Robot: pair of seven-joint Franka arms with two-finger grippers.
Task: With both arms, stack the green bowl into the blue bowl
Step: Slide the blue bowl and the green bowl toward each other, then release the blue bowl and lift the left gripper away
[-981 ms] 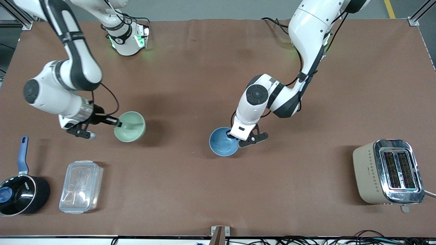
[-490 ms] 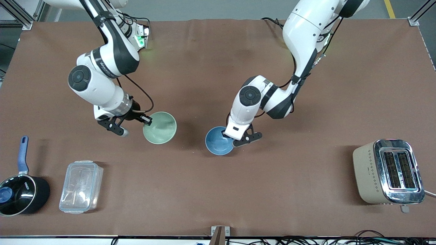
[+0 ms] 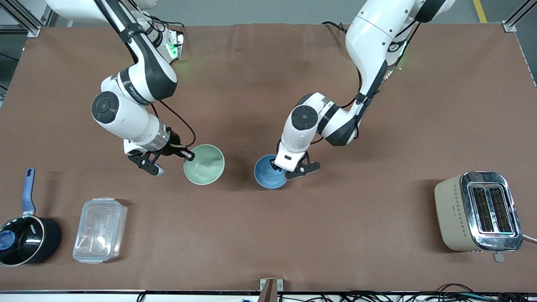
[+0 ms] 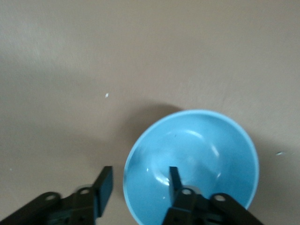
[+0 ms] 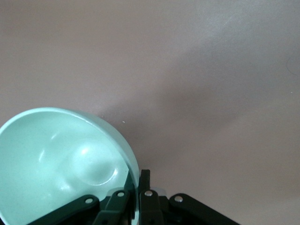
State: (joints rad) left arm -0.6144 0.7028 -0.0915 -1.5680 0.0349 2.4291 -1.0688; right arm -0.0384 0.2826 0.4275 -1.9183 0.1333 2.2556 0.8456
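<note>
Mint-green bowl [image 3: 204,164] has travelled across the bench [image 3: 260,235] toward the blue bowl [image 3: 269,172] since a second ago, carried tilted, mouth toward four o'clock; round, no long axis. Your right gripper [image 3: 188,155] stays clenched on its rim at ten o'clock. Your left gripper [image 4: 140,180] has just released, jaws straddling the blue rim. Blue bowl now sits upright on the bench, ready for stacking.

The white jointed right arm [image 3: 126,84] reaches down with its black two-finger right gripper [image 5: 136,187] pinched tight on a pale mint-green bowl's rim. The white left arm [image 3: 361,63] bends low, its left gripper [image 4: 138,180] spread, one finger on each side of a sky-blue bowl's rim.
</note>
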